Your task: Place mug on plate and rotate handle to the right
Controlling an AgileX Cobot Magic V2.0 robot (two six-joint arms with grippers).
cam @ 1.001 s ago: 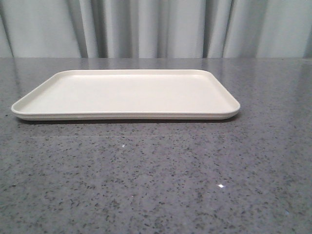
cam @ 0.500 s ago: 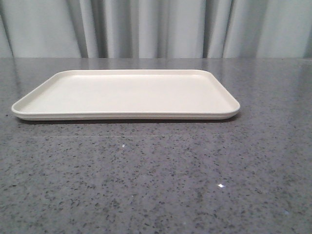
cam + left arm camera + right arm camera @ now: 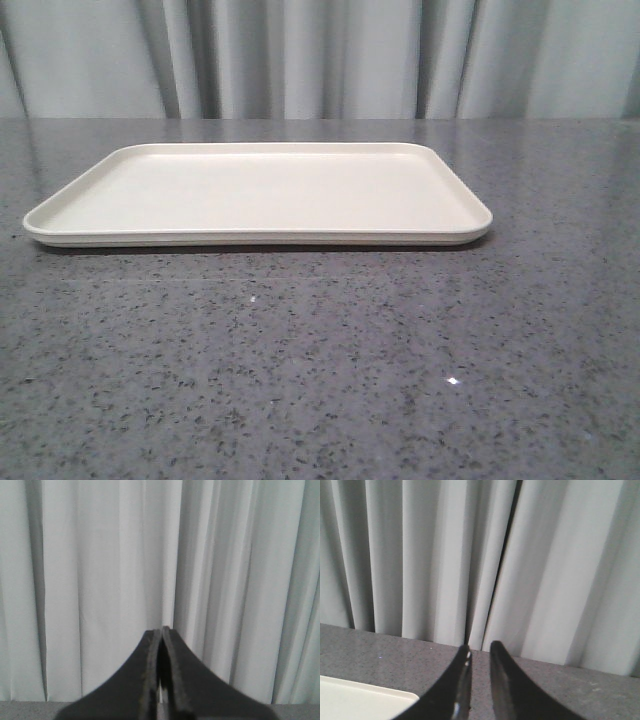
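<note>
Plate [image 3: 260, 195] sits alone on the grey speckled tabletop [image 3: 320, 370], long side facing the robot, a bit left of centre, bare on top. Mug and its handle: not visible in any view, so I can't say where they are; most likely off-frame. Nothing on the plate, so judging by that the task hasn't started: no pick, no place, no handle turn.

Left hand [image 3: 161, 680]: fingers pressed together, only a hairline slit between the dark pads, holding nothing. Its wrist view looks straight at the pale pleated curtain [image 3: 100, 580], just a sliver of tabletop at the base, so the arm looks parked, aimed level at the backdrop rather than down at work.

Right hand [image 3: 479, 680]: fingers nearly together, a narrow gap with curtain and tabletop showing through, nothing gripped. One rounded corner of the plate [image 3: 370, 702] shows in that wrist view, so this arm is parked near the plate's side, also level, not reaching.

Neither arm shows in the front view, which fits a retracted rest pose that leaves the plate unobstructed.

Plate's flat broad surface and low rim give plenty of landing room, probably why it's laid centrally within reach of both arms. Next need, as a guess: find the mug, spread one hand's fingers, grab the body so the handle is free to turn rightward.
</note>
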